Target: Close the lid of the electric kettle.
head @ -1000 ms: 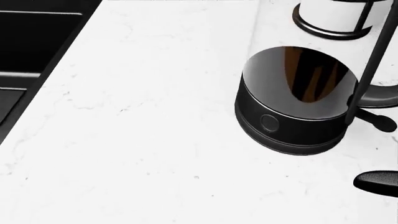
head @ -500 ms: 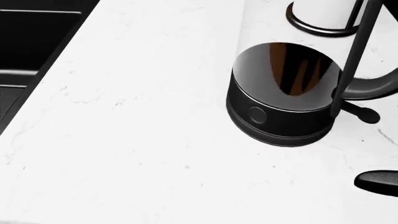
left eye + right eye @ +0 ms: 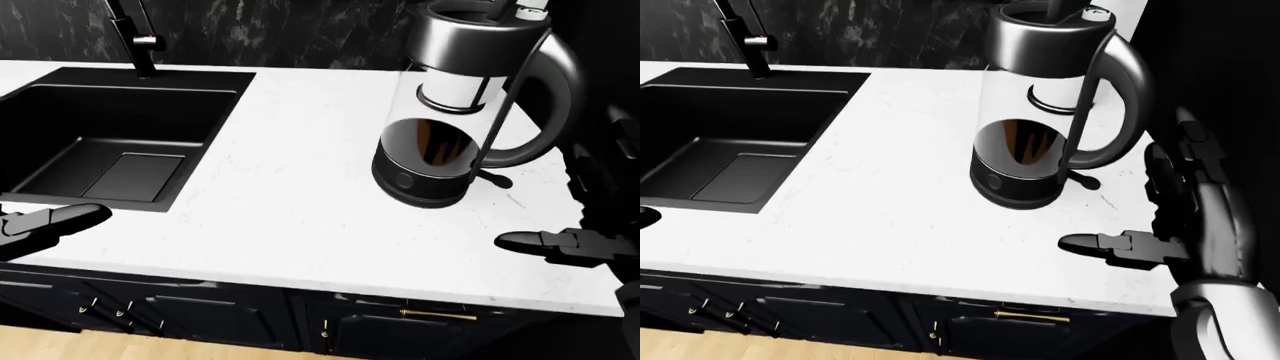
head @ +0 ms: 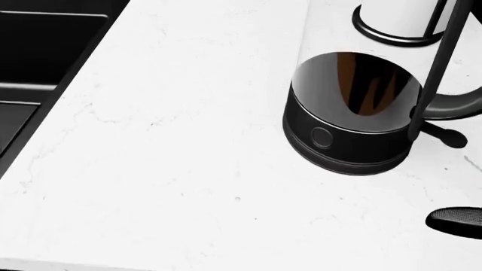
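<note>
Nearest the camera, at the bottom of the eye views, dark cabinet doors (image 3: 400, 326) with small brass pulls run under the edge of the white marbled surface (image 3: 290, 202). The left hand (image 3: 45, 223) comes in low at the left edge of the left-eye view, its dark fingers stretched out flat over the surface edge beside the sink, gripping nothing. The right hand (image 3: 1120, 247) hovers at the lower right of the right-eye view, one finger extended toward the view's left above the surface, the others loosely spread; it holds nothing and stands apart from the kettle. Above it in that view, the electric kettle (image 3: 1025, 161) stands upright on the surface: a black base with a round button, a clear glass body, a metal collar at the top and a dark curved handle on its right side. Its top reaches the upper edge of both eye views, so how the lid sits cannot be told with certainty. To the left, the black sink (image 3: 110, 142) is sunk into the surface, and the black faucet (image 3: 135, 37) rises above it against the dark marbled wall (image 3: 280, 30).
</note>
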### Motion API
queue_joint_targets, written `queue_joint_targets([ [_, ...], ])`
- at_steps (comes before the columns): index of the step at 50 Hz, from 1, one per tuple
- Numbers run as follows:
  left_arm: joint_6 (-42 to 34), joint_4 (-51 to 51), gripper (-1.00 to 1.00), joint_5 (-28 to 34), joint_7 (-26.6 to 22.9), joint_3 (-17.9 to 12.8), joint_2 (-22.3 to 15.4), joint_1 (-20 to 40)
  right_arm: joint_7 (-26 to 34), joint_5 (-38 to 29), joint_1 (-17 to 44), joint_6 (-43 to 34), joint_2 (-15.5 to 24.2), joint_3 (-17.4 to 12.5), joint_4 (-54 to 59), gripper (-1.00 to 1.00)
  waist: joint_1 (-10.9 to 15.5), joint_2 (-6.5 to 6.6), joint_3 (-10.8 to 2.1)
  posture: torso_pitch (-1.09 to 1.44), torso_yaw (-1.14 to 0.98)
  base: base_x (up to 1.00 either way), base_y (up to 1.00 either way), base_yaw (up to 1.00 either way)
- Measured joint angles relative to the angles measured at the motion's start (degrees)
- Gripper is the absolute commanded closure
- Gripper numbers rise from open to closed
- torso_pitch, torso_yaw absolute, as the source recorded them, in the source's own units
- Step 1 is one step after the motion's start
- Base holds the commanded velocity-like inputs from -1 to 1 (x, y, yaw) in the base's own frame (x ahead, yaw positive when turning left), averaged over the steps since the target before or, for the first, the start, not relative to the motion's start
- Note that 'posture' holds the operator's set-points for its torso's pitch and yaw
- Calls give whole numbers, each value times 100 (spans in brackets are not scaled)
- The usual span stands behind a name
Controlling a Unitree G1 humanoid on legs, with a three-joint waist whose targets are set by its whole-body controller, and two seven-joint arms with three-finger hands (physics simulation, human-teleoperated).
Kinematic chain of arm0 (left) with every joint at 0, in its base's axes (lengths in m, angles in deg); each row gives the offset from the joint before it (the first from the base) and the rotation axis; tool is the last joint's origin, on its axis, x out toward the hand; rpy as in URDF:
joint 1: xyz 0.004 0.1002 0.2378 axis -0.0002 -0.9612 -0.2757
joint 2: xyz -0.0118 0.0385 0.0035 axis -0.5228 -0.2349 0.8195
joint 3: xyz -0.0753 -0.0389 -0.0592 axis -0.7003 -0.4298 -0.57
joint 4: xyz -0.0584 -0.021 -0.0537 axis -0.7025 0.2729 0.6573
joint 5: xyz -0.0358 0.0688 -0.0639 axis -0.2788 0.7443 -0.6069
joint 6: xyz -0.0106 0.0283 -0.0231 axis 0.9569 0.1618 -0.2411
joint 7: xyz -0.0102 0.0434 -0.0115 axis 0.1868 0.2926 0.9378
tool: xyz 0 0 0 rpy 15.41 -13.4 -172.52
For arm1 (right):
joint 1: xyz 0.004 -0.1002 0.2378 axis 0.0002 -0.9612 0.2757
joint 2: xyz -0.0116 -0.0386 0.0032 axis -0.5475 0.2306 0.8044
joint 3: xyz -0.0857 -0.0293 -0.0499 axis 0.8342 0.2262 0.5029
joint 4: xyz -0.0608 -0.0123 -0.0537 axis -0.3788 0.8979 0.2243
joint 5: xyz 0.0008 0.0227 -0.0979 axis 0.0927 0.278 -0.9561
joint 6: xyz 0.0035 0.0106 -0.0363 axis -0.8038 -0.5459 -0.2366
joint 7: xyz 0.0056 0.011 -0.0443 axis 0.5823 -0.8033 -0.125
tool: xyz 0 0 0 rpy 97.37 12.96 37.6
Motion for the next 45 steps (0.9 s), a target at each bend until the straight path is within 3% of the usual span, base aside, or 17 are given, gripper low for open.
queue_joint_targets([
  [15,-89,-61,-100,29,-46,-63,12,30,12,-43,-10,50,-15,-2,12,-96,26,5,-628,-24,0,0,0,0],
  [31,47,29,-100,187,-127,2,54,27,-1,-57,3,28,-9,16,-36,-96,90,-13,-1534,-40,0,0,0,0],
  [45,15,-8,-100,187,-141,-30,62,24,-1,-84,-30,75,-29,30,-22,-96,121,-13,-1971,-54,0,0,0,0],
])
